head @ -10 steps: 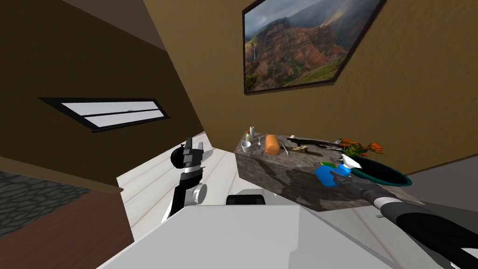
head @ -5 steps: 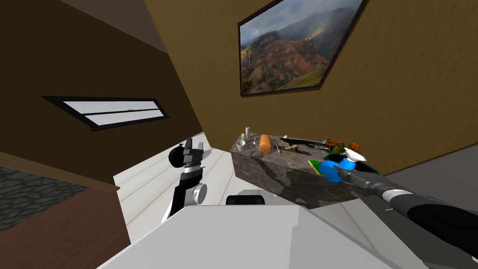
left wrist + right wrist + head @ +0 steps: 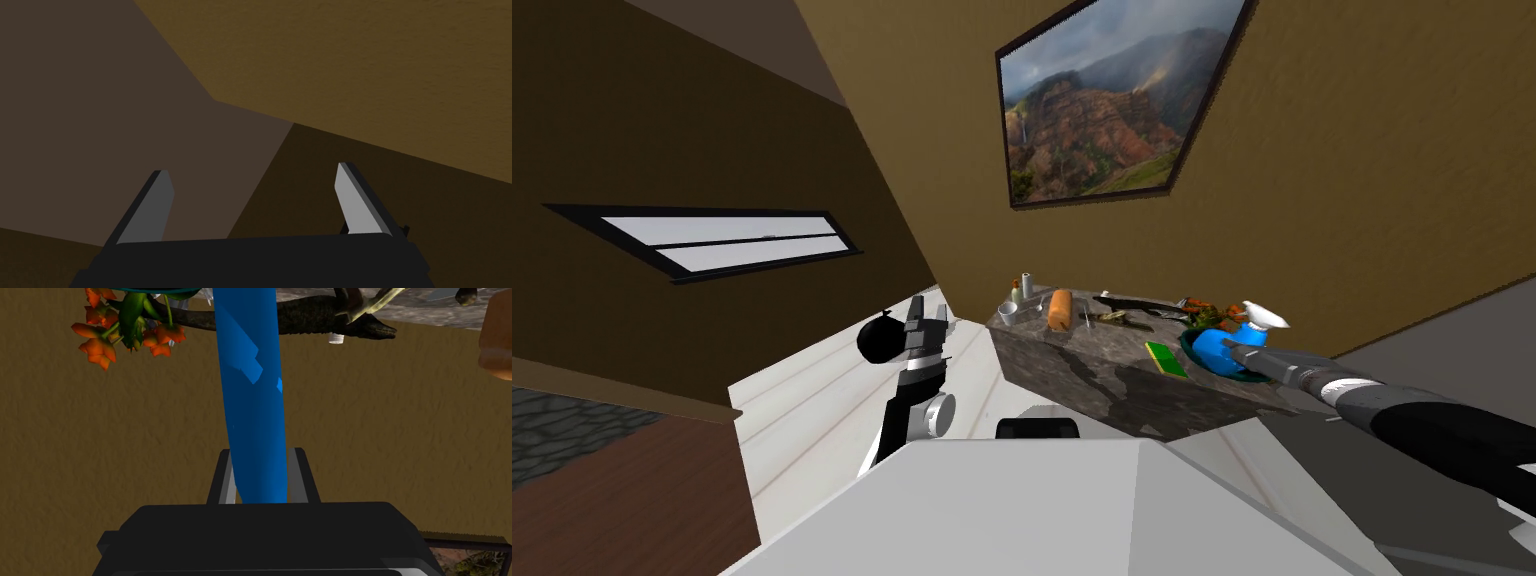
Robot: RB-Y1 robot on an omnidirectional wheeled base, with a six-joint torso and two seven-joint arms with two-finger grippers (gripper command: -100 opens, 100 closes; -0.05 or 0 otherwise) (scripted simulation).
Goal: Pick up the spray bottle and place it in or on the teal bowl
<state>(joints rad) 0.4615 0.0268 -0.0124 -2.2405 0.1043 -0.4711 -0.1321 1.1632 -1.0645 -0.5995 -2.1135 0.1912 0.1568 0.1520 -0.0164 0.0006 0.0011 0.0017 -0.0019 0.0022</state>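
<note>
My right gripper (image 3: 1245, 352) is shut on the blue spray bottle (image 3: 1224, 352), whose white trigger head (image 3: 1264, 316) points up and to the right. The bottle hangs over the teal bowl (image 3: 1190, 344) at the right end of the grey stone table (image 3: 1102, 365) and hides most of it. In the right wrist view the blue body (image 3: 252, 388) runs out from between my fingers (image 3: 227, 480), and a sliver of the bowl's teal rim (image 3: 165, 292) lies beyond it. My left gripper (image 3: 927, 312) is raised left of the table, open (image 3: 252, 175) and holding nothing.
A flat green pad (image 3: 1164, 357) lies just left of the bowl. Orange flowers (image 3: 1207, 312) and a dark lizard-like figure (image 3: 1137, 302) sit behind it. An orange loaf (image 3: 1059, 308), a cup (image 3: 1009, 310) and a small bottle (image 3: 1027, 285) stand at the table's far left end, by the wall.
My right arm has carried the bottle from beside the bowl's near rim to over the bowl, uncovering the green pad. My head view has swung, shifting the table leftward. The left arm is unmoved.
</note>
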